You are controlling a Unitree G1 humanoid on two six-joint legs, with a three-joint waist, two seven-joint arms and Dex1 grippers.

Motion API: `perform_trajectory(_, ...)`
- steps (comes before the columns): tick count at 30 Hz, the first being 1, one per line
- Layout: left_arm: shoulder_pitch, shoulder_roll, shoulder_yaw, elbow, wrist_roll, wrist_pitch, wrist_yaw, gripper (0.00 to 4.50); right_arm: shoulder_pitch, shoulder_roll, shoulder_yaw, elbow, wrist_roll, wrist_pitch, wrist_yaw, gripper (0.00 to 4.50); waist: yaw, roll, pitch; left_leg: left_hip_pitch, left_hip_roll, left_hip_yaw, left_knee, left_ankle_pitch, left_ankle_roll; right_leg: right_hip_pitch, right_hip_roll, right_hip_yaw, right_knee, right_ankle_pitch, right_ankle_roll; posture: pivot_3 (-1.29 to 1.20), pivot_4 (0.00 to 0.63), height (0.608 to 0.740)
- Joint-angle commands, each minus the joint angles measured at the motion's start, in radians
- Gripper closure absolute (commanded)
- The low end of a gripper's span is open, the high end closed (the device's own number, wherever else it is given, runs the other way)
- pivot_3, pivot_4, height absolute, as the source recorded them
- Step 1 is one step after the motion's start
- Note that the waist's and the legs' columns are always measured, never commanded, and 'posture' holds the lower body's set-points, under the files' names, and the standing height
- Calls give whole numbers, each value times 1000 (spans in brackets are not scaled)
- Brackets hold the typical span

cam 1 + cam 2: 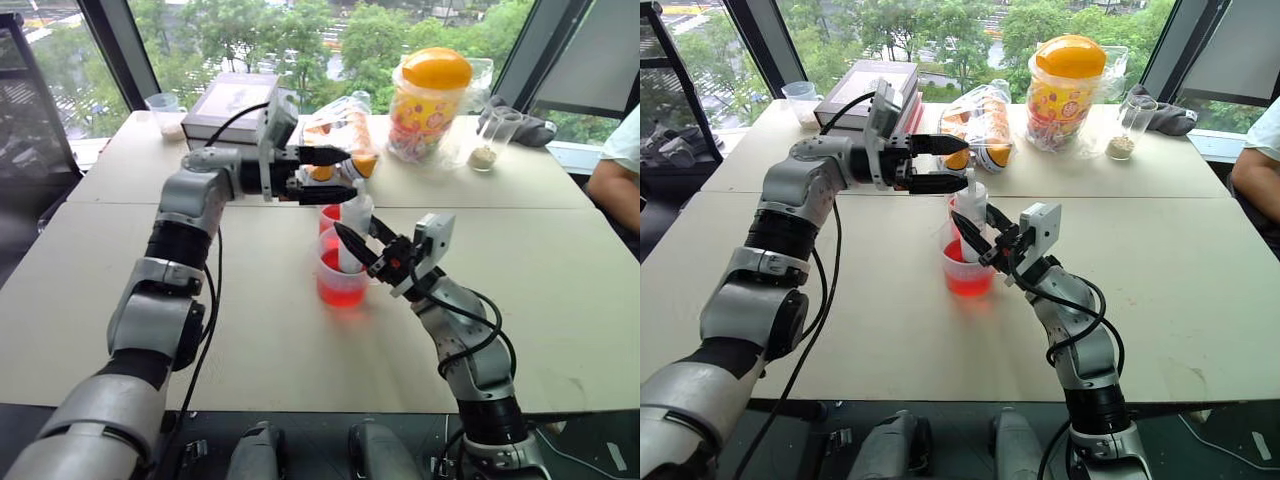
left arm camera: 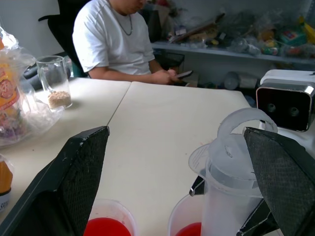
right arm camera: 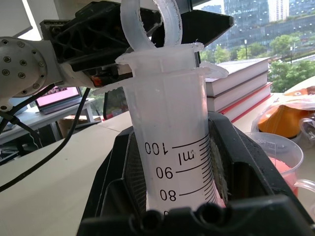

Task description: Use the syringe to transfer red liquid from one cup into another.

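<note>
Now, by size:
Bench (image 1: 560, 300): carries both cups, beneath the two pincers.
Left pincer (image 1: 335, 172): spread wide, level, the tip of its nearer finger close by the plunger ring, apparently placed to draw it.
Right pincer (image 1: 352, 240): clamped on the syringe (image 1: 352, 218) barrel, holding it upright.
Wider cup (image 1: 340, 275): under the right pincer; syringe tip dips into its red liquid (image 1: 340, 290).
Narrower cup (image 1: 329, 217): just beyond, red inside.
</note>
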Motion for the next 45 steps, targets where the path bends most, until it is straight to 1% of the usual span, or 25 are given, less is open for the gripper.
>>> perform_trajectory(1,-41,-15,3,12,5,-19,-28,0,-10,-5,9,-42,7,-7,1,3124,-1,0,0,0,0,0,0,0,0,0,0,0,0,0,0,0,150,740)
perform_trajectory(2,-42,-21,4,16,4,-17,-36,0,-11,-6,10,-42,8,-6,2,3124,-2,0,0,0,0,0,0,0,0,0,0,0,0,0,0,0,150,740)
perform_trajectory(4,-41,-31,3,17,1,-11,-46,541,-12,-8,11,-44,10,-4,2,3124,-2,0,0,0,0,0,0,0,0,0,0,0,0,0,0,0,150,740)
perform_trajectory(5,-40,-34,4,16,-2,-6,-53,894,-13,-9,12,-44,11,-4,2,3124,-1,0,0,0,0,0,0,0,0,0,0,0,0,0,0,0,150,740)
perform_trajectory(12,-39,-43,13,15,3,-4,-66,4444,-20,-14,14,-46,20,6,7,3124,-1,0,0,0,0,-1,0,0,0,0,0,0,0,0,0,0,150,740)
perform_trajectory(20,-98,-52,45,83,17,-55,-24,4444,-30,-10,17,-37,39,30,17,3124,0,0,0,0,0,-1,0,0,0,0,0,0,0,0,0,0,150,740)
perform_trajectory(28,-176,-32,80,149,13,-97,-11,4444,-28,-1,31,-16,51,47,32,3124,0,0,0,0,0,-1,0,0,0,0,0,0,0,0,0,0,150,740)
perform_trajectory(38,-212,-9,93,188,12,-133,0,4444,-13,-1,47,-13,58,56,42,3124,-1,0,0,0,0,-1,0,0,0,0,0,0,0,0,0,0,150,740)
perform_trajectory(45,-210,2,93,183,10,-132,2,4444,-13,-2,49,-16,58,59,43,3124,-1,0,0,0,0,-1,0,0,0,0,0,0,0,0,0,0,150,740)
